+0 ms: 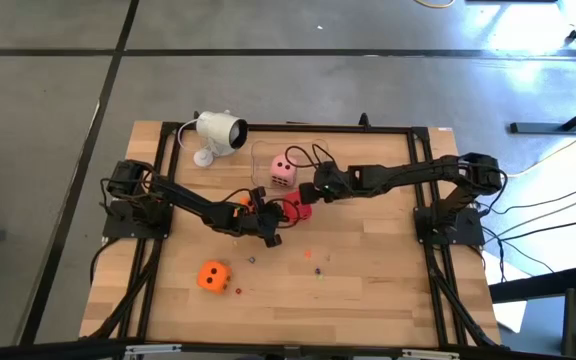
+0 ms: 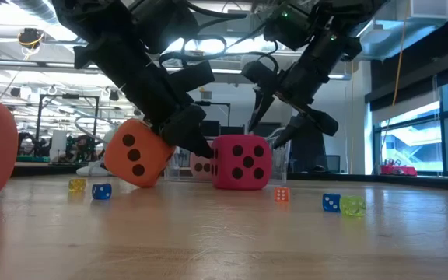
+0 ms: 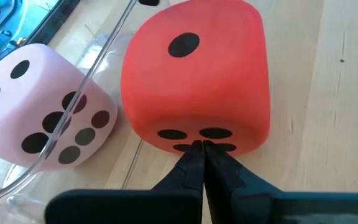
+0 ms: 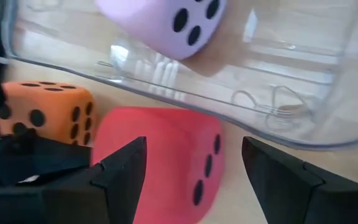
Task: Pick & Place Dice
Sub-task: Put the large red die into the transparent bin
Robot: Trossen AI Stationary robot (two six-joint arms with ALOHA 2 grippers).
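Four soft pipped dice, red die [image 2: 242, 162] beneath spread right fingers [image 4: 120, 168], left fingers [image 3: 194, 165] pressed together.

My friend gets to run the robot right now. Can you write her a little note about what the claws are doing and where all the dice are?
Left gripper: shut, empty, tips against the red die mid-table.
Right gripper: open, fingers on either side of the red die, not closed yet.
Pink die: inside the clear bin near the white camera. Looks done.
One orange die sits beside the left gripper; the other orange die lies alone near the table's front.
Left: probably the red die and both orange ones.
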